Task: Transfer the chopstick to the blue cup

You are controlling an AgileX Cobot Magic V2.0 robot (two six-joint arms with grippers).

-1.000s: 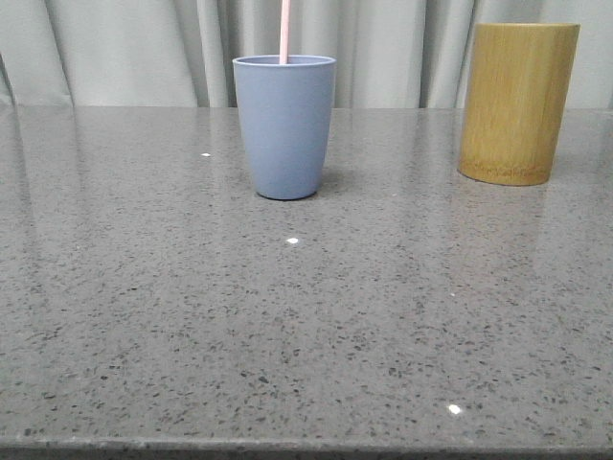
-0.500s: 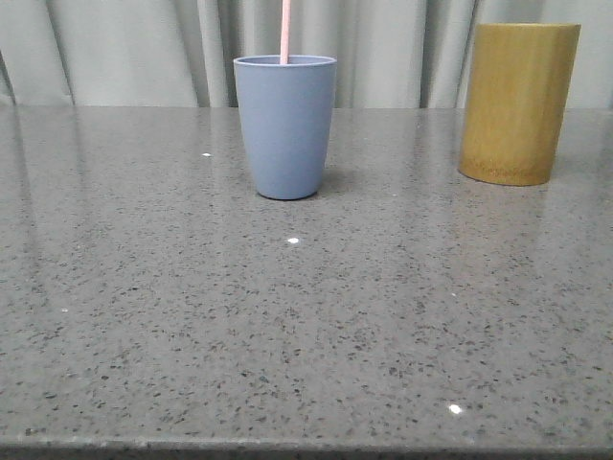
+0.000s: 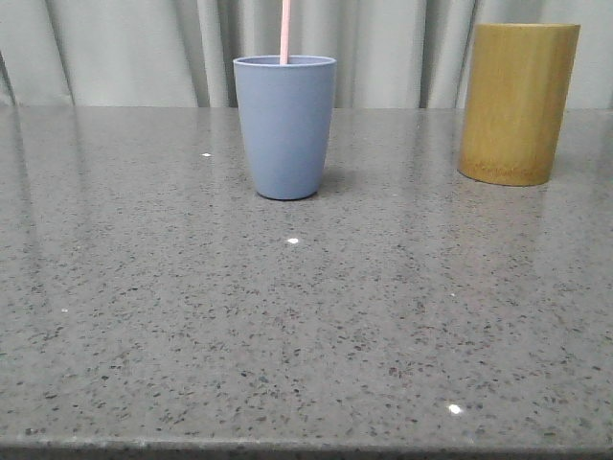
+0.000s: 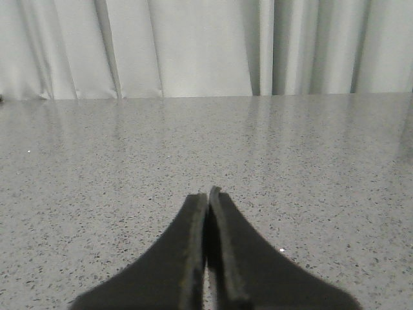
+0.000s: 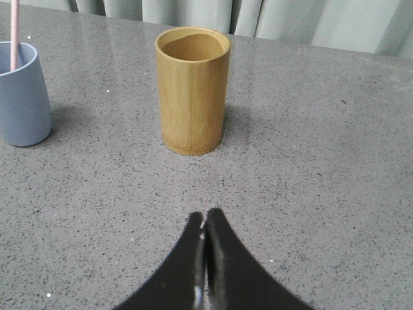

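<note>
Pink chopstick (image 3: 284, 31) stands inside the blue cup (image 3: 284, 126), ahead and left of my right gripper (image 5: 205, 223); both it and my left gripper (image 4: 208, 203) are closed empty, delivery judged complete.

Chopstick (image 3: 284, 31) upright in cup (image 3: 284, 126), ahead and left of right gripper (image 5: 205, 223); bamboo holder (image 3: 517, 103) straight ahead of it, both on table (image 3: 306, 335).
</note>
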